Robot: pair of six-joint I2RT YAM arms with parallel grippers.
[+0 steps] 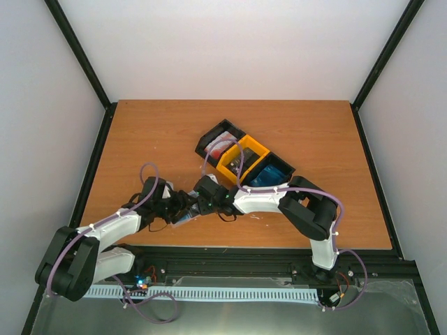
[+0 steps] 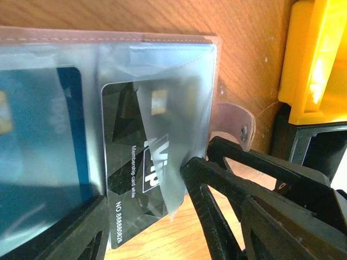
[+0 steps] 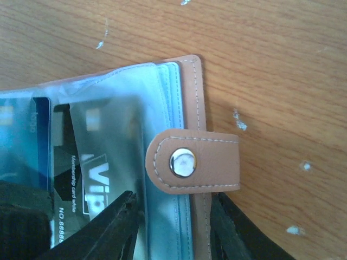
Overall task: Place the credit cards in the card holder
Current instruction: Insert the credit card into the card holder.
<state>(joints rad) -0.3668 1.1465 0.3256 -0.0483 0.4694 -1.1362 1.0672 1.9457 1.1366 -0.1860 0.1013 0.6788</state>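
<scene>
We find blue card (image 2: 43,141) pocketed, black card (image 2: 122,157) partly inserted in card holder (image 3: 190,86). Left gripper (image 2: 157,216), right gripper (image 3: 172,216): fingers apart, grip indeterminate.

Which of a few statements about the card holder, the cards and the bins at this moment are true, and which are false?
1. The card holder lies open on the table. True.
2. A black card printed VIP sits partway in a clear pocket, its lower end sticking out. True.
3. The pocket beside it is empty. False: a blue card sits in it.
4. All three bins are yellow. False: only the middle bin is yellow; the far-left bin and the right bin are black.
</scene>
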